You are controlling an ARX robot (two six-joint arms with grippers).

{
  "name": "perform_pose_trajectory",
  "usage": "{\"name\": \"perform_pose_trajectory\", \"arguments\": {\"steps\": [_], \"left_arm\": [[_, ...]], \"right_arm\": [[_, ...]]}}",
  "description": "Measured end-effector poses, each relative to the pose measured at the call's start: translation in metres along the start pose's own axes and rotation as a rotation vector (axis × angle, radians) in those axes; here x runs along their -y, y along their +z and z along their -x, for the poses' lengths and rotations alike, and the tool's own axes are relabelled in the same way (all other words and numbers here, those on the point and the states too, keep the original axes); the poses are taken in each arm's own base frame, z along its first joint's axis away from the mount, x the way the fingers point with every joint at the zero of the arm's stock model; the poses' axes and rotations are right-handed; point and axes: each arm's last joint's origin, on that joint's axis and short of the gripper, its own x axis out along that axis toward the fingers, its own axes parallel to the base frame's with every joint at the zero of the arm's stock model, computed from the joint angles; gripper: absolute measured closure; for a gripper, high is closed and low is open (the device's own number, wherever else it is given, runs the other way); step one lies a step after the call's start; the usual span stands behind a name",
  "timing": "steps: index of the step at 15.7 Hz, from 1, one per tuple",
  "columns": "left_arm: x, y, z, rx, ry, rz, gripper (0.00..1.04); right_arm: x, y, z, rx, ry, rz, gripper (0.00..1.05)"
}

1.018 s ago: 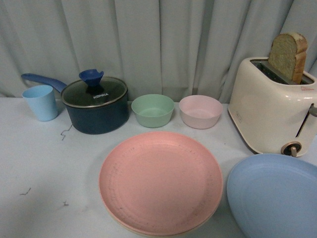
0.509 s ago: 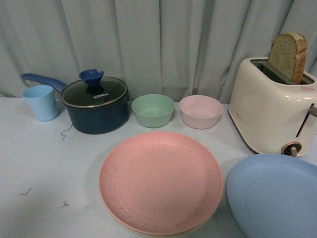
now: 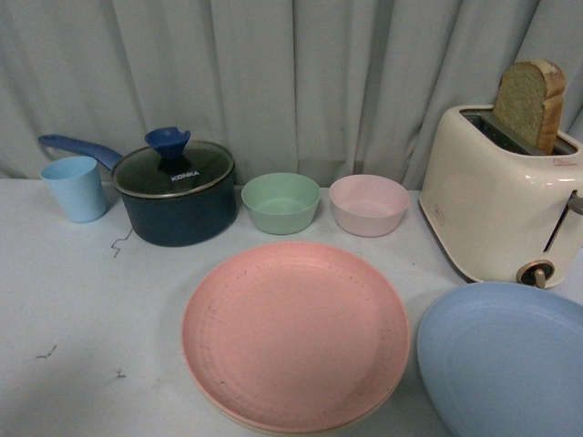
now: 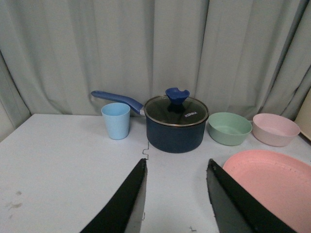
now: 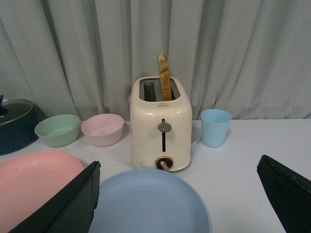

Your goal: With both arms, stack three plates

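Toaster [image 3: 496,196] behind rightmost plate [image 3: 506,360]

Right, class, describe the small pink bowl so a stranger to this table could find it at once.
Start at the cream toaster holding a slice of bread, on the right. Just left of it sits a small round pale pink bowl. Beside it the mint green bowl matches its shape only, and the salmon-pink round plate in front is wide and flat.
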Motion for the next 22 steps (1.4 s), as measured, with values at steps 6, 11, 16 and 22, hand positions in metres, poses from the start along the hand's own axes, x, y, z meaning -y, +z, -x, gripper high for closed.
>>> {"name": "perform_pose_trajectory", "arguments": {"steps": [6,11,16,22], "left_arm": [[0.000,0.000,0.000,0.000,0.000,-0.001,0.08],[0.000,0.000,0.000,0.000,0.000,-0.001,0.07],[0.000,0.000,0.000,0.000,0.000,-0.001,0.07],[0.000,0.000,0.000,0.000,0.000,-0.001,0.07]], "right_arm": [[0.054,0.013,-0.065,-0.136,-0.153,-0.098,0.06],[0.059,-0.053,-0.145,-0.591,-0.177,-0.118,0.06],[0.048,-0.114,-0.169,-0.860,-0.119,-0.119,0.06],[0.044,-0.125,-0.170,-0.883,-0.110,-0.133,0.32]]}}
